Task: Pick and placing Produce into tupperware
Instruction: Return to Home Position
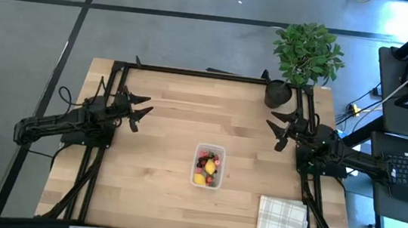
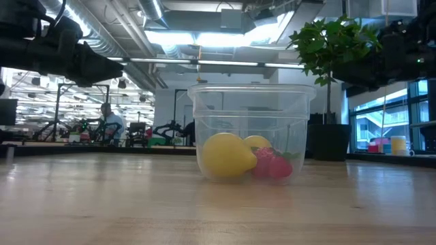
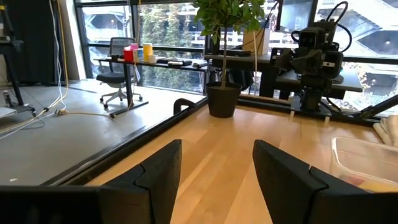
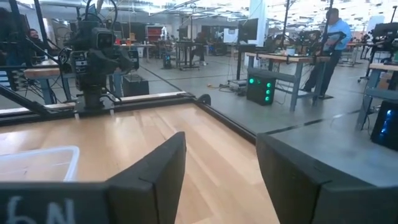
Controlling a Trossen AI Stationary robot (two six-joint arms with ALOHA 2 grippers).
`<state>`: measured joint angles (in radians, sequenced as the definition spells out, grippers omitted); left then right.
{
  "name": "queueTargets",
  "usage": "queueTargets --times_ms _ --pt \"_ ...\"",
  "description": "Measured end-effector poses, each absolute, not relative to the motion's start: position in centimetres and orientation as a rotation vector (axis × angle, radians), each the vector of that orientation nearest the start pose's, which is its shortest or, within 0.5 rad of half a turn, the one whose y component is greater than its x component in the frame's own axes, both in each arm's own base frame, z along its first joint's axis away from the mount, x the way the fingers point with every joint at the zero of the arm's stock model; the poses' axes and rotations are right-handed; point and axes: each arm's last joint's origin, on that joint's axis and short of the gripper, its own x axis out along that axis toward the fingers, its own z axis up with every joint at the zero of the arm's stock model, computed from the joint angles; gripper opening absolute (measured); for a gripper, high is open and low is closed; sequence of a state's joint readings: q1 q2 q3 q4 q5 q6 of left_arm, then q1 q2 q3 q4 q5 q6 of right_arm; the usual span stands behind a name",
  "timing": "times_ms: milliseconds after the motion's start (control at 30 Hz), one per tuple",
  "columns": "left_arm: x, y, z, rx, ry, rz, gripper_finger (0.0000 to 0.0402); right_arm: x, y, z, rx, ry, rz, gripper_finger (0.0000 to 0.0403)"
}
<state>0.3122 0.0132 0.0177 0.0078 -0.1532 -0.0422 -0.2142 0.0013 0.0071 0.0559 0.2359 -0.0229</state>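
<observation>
The clear tupperware (image 1: 208, 165) stands on the wooden table (image 1: 166, 110), a little right of its middle and toward the near edge. Inside it lies the produce (image 1: 207, 167): yellow lemon-like pieces (image 2: 227, 156) and red berry bits (image 2: 272, 164), all resting on the tub's floor. My left gripper (image 1: 144, 108) hovers open at the table's left side, pointing level toward the right, with nothing between its fingers (image 3: 158, 171). My right gripper (image 1: 273, 125) hovers open at the right side, pointing level toward the left, also holding nothing (image 4: 217, 180). Both are well clear of the tub.
A black pot with a leafy green plant (image 1: 304, 60) stands at the table's far right corner. A white checked cloth (image 1: 282, 222) lies at the near right corner. Bare wood spreads around the tub. A black frame rims the table. People show in the room beyond.
</observation>
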Motion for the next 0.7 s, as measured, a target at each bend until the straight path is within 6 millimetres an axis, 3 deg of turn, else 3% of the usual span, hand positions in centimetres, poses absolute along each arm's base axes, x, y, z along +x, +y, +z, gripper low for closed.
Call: queueTargets --times_ms 700 --pt "9.11 3.4 16.93 -0.04 -0.022 0.463 0.0192 9.28 -2.69 17.11 -0.031 -0.054 -0.446 0.0198"
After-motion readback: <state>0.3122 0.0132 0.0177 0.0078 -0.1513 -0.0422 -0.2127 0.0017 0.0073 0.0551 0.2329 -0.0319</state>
